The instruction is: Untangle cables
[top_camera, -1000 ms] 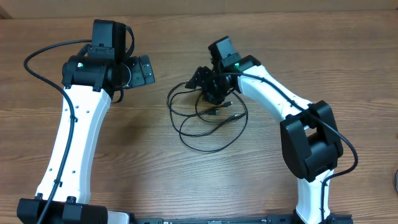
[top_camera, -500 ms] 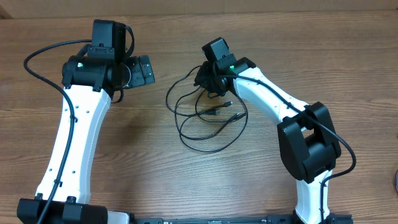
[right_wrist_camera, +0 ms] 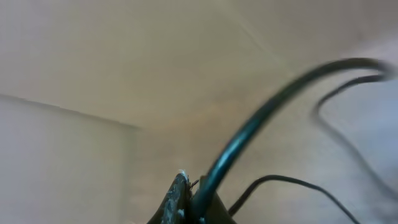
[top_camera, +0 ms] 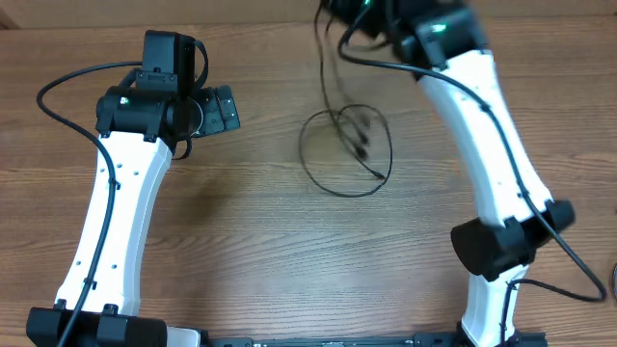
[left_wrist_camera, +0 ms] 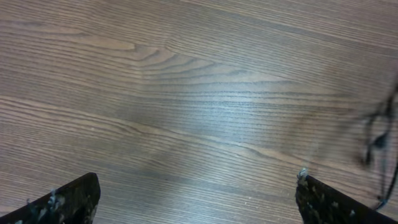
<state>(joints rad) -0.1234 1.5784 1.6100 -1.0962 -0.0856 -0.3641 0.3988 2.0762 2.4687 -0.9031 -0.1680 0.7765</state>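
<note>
- Left gripper (top_camera: 229, 108) hovers over bare table (top_camera: 241, 241) at the left, jaws spread as wide as they go and holding nothing; its wrist view shows only wood grain between them
- From that gripper the cables (top_camera: 362, 149) lie to its right, well apart from it, and show only as a blur at the right edge of its wrist view (left_wrist_camera: 373, 140)
- The cables sit near the middle of the overhead view: one round loop low over the table, with strands and plug tips crossing inside it and a strand running up to the top edge
- Whether the loop rests on the wood or hangs just clear of it cannot be told
- Their long axis is close to vertical, from the loop up to the high grip
- Right gripper (right_wrist_camera: 189, 202) is up high at the top of the overhead view, mostly cut off there; its wrist view shows the jaws pinched shut on one cable (right_wrist_camera: 258, 117), which arcs away up and to the right
- My read: the right arm has one cable of the bundle, so the free left gripper would have to reach right, towards the loop, to pull a strand apart
</note>
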